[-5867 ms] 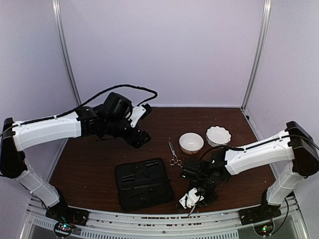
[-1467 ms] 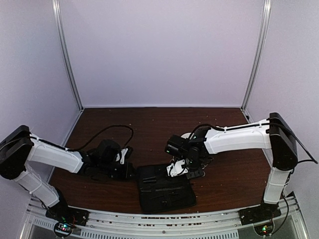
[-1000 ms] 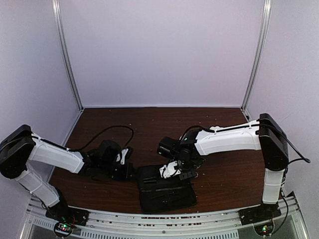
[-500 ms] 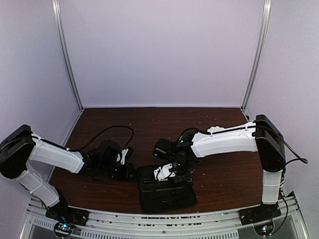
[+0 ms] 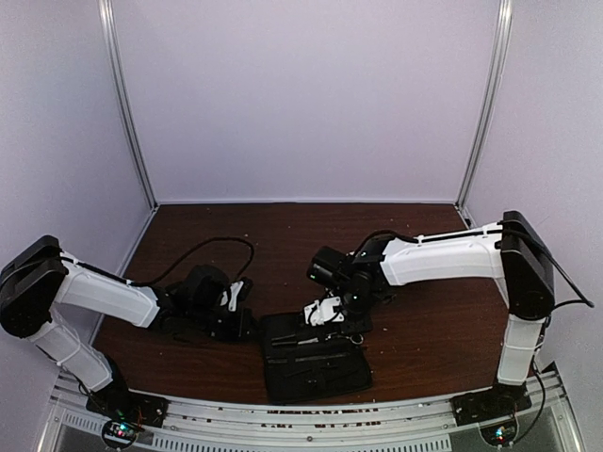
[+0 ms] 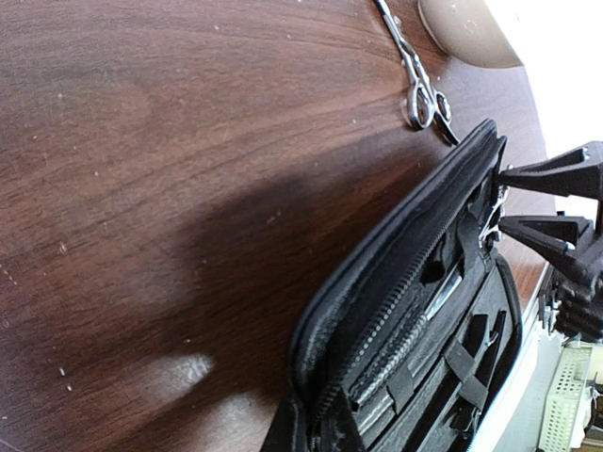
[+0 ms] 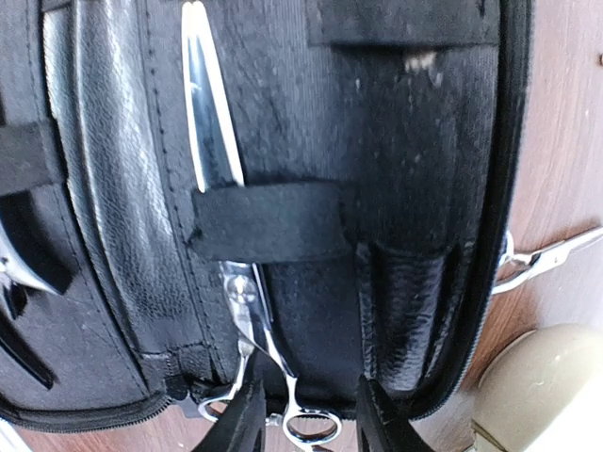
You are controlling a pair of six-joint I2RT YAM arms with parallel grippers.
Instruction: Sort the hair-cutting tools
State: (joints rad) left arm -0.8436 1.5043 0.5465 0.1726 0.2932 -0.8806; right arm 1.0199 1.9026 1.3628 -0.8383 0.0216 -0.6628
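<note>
The black case [image 5: 316,363] lies open on the brown table. One pair of silver scissors [image 7: 212,141] is tucked under an elastic strap [image 7: 268,221] inside it, ring handles [image 7: 311,428] sticking out past the case edge. My right gripper [image 7: 306,400] is open, its fingers on either side of those rings without pinching them; from above it [image 5: 330,315] hovers at the case's far edge. A second pair of scissors [image 6: 419,89] lies on the table beyond the case. My left gripper [image 5: 247,323] is shut on the case's left edge [image 6: 316,414], which stands raised.
A white bowl [image 6: 466,24] stands just past the loose scissors and also shows as a bowl rim [image 7: 537,377] beside the case. More tools sit in the case's other slots [image 6: 443,292]. The table's near edge runs close below the case.
The right gripper has opened, letting go of the scissors now sitting under the strap, and has drawn back a little to the right. The left arm and the case have not moved.
</note>
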